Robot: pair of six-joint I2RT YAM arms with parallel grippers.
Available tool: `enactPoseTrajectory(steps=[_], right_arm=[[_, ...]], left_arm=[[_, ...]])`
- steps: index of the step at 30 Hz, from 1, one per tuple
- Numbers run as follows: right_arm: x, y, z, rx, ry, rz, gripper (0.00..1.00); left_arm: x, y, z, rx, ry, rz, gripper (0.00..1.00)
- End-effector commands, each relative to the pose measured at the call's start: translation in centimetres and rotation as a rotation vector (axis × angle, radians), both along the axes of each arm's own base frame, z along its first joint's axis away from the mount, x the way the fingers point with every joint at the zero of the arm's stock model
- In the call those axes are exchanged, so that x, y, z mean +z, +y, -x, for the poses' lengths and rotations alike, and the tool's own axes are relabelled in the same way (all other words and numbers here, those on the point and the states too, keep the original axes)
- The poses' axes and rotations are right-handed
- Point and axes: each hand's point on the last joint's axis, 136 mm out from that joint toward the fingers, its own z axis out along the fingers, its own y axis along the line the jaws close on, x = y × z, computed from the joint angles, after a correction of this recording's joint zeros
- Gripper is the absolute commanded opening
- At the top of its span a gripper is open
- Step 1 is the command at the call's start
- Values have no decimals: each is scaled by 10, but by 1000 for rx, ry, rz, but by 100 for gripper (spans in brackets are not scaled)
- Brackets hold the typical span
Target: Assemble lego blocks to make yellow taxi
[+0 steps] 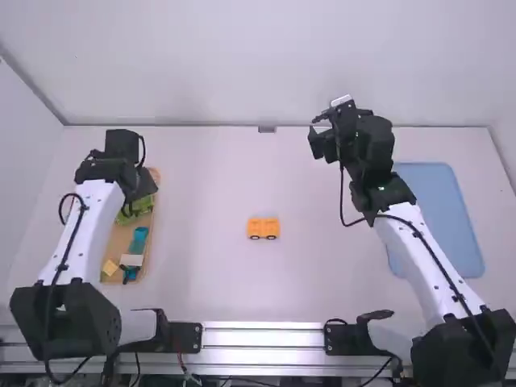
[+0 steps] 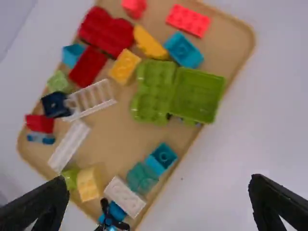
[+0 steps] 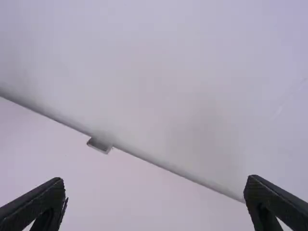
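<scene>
Bright, diffuse light spread evenly over the white table (image 1: 201,185) and the pale rear wall (image 1: 242,64), its source impossible to place. Glare ran along the metal rail (image 1: 262,336) at the near edge, and the white link (image 1: 87,226) of the left arm shone almost without detail, while the black joints sank into darkness. In the right wrist view, a faint grey shadow lay across the wall. The toy bricks (image 2: 156,91) in the left wrist view had soft, blurred edges.
</scene>
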Motion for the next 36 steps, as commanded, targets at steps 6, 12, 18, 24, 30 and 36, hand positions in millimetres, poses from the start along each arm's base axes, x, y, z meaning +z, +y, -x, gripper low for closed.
enactPoseTrajectory(steps=[6, 12, 18, 24, 30, 36], right_arm=[[20, -1, -3, -5, -40, -9, 99], [20, -1, -3, -5, -40, -9, 99], [19, -4, -4, -9, -40, -10, 98], [19, -3, -4, -7, -40, -10, 99], [19, -3, -4, -7, -40, -10, 99], [20, -3, -4, -8, -43, -11, 98]], left_arm=[[64, 34, 65, 384, -196, -180, 99], [89, 45, 115, 531, -331, -226, 99], [90, 52, 145, 546, -399, -198, 99], [70, 71, 145, 488, -310, -113, 99], [16, 89, 124, 386, -160, 123, 99], [-54, 84, 101, 324, -8, 393, 78]])
